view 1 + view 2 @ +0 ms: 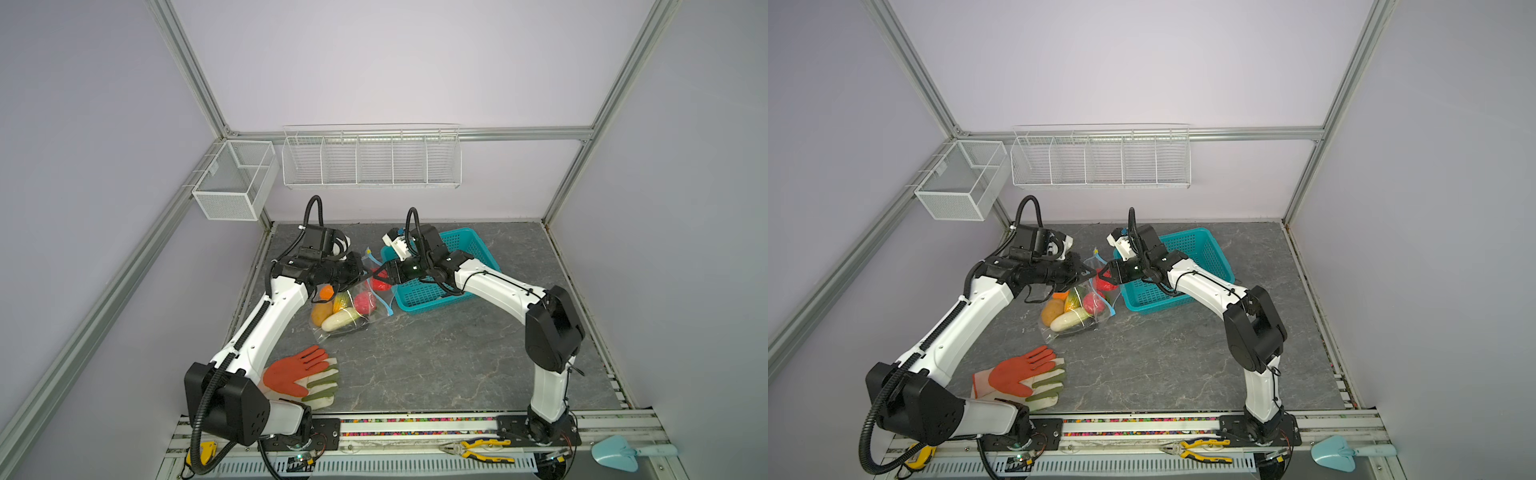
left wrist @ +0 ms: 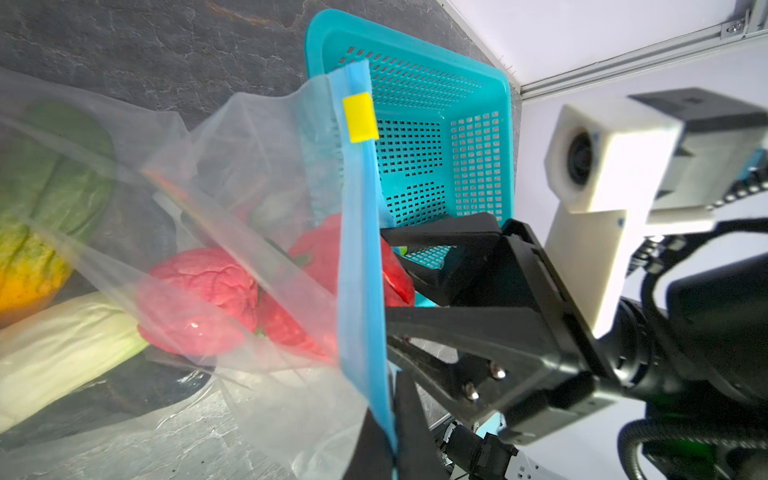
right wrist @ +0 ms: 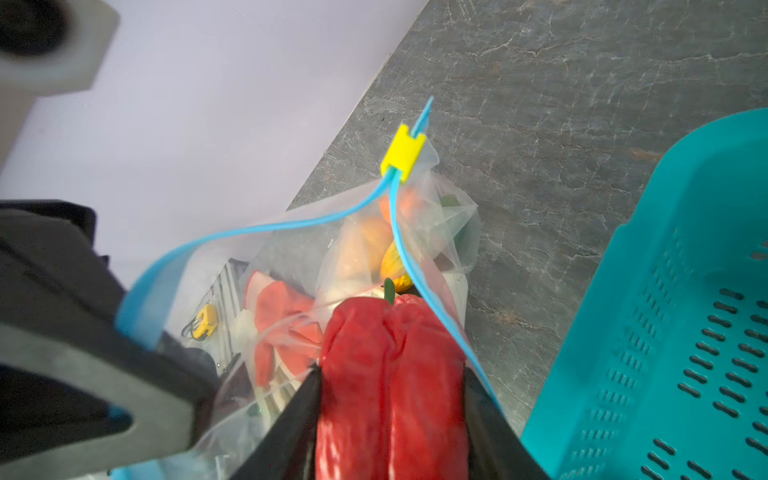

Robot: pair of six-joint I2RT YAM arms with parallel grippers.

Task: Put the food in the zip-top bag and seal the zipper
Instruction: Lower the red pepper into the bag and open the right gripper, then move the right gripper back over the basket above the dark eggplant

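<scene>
From here, my left pincer pinches the zip-top bag open at its raised mouth; my right pincer seems to clasp a red pepper there, beside the teal basket.

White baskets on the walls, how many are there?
2. One mesh basket hangs on the left rail; one long divided wire basket hangs along the back wall. None seems hidden.

Clear zip-top bag full of toy food, blue zipper open (yellow slider at its end).
</scene>
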